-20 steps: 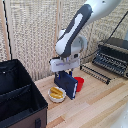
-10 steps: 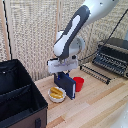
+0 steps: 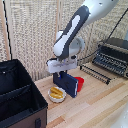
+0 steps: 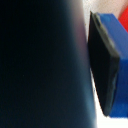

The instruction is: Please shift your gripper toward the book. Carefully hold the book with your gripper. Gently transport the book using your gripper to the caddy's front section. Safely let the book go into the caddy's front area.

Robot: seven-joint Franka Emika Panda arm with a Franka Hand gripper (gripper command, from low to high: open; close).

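Exterior view shows my gripper (image 3: 64, 74) down over the top edge of the upright navy book (image 3: 69, 83), which stands on the wooden table (image 3: 100, 102) between my fingers, with a red cup (image 3: 80, 83) just behind it and a bowl of yellow food (image 3: 56, 94) just beside it. Wrist view fills with the dark cover and one blue-tipped finger (image 4: 107, 60) close against it, and my jaws are clamped on the book. I judge the grasp step is in hand; next I need a straight lift clear of cup and bowl, then carry to the black caddy (image 3: 17, 95), well apart from my jaws.

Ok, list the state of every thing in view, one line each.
gripper: down on the book's top edge; jaws closed on it.
book: upright on the table, beside the red cup.
caddy: open-topped, no book inside.
red cup: upright behind the book.
bowl: holds yellow food.
toaster oven: rack pulled out.
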